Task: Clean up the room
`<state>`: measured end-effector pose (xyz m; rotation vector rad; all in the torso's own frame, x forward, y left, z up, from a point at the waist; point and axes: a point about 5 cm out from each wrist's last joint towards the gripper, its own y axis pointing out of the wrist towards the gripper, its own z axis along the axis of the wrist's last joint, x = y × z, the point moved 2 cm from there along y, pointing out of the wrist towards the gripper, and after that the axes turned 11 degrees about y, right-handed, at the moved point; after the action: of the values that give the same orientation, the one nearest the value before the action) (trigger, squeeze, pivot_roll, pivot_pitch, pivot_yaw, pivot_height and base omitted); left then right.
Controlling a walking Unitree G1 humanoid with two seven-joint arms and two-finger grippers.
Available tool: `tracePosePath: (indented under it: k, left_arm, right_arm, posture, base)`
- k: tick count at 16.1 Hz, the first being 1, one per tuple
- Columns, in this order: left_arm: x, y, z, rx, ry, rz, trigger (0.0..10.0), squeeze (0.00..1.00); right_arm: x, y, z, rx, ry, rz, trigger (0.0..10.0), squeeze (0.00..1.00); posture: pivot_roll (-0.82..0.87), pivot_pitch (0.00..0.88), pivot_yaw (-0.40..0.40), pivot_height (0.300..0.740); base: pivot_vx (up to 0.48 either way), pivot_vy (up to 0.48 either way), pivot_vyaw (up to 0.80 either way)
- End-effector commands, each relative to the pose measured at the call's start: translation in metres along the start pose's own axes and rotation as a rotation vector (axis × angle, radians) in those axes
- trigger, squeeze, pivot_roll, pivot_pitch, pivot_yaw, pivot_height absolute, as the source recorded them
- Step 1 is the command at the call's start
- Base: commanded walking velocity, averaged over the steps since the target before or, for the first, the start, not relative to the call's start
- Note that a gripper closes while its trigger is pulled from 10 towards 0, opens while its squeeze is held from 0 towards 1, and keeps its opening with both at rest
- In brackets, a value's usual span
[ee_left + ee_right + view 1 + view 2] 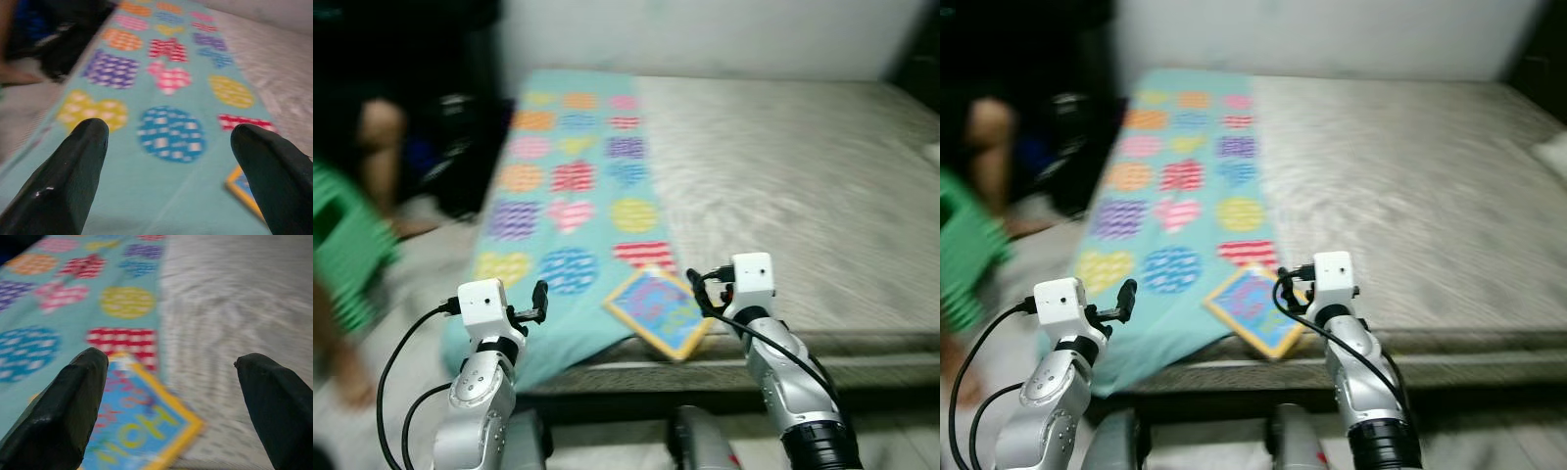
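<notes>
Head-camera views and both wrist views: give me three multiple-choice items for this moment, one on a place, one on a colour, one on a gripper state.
1. Where does the book lie?
A. at the near edge of the bed
B. on the floor
C. against the wall

2. What colour is the blanket's ground?
A. grey
B. teal
C. red

3. How are the two grippers' fingers?
A. both shut
B. both open
C. one shut on the book

Answers: 1 A, it overlaps the blanket's corner by the mattress edge. 2 B, teal with coloured hearts. 3 B, the left gripper and right gripper both show wide gaps and hold nothing.
</notes>
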<state>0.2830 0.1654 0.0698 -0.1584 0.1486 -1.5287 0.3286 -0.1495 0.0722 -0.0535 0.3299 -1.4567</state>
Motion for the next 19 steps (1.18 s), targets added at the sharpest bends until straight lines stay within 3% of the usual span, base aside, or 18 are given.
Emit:
tracePosePath:
  k: [1,5,12,19]
  left_arm:
    - [0.0048,0.0027,0.0026,0.003,0.002,-0.013,10.0,0.0]
    - [0.0044,0.0036,0.0034,0.007,0.003,-0.014,10.0,0.0]
    - [0.004,0.005,0.0039,0.012,0.011,-0.005,10.0,0.0]
    - [-0.005,0.0048,0.0004,-0.008,-0.039,0.058,10.0,0.0]
  right_arm:
    - [0.0069,0.0011,0.0067,0.024,0.012,-0.03,10.0,0.0]
    - [0.0085,0.0024,0.0094,0.039,0.016,-0.045,10.0,0.0]
    - [0.0079,0.0027,0.0102,0.049,0.012,-0.038,10.0,0.0]
    - [0.003,0.0033,0.0102,0.046,0.021,-0.002,10.0,0.0]
  posture:
    - [-0.1,0.0,-0.053,0.604]
    - [-0.1,0.0,-0.051,0.604]
    - [-0.1,0.0,-0.049,0.604]
    - [-0.1,0.0,-0.05,0.604]
  base:
    - [0.0,0.0,-0.8]
    - [0.0,0.0,-0.8]
    - [0.0,0.0,0.0]
    - [0.0,0.0,0.0]
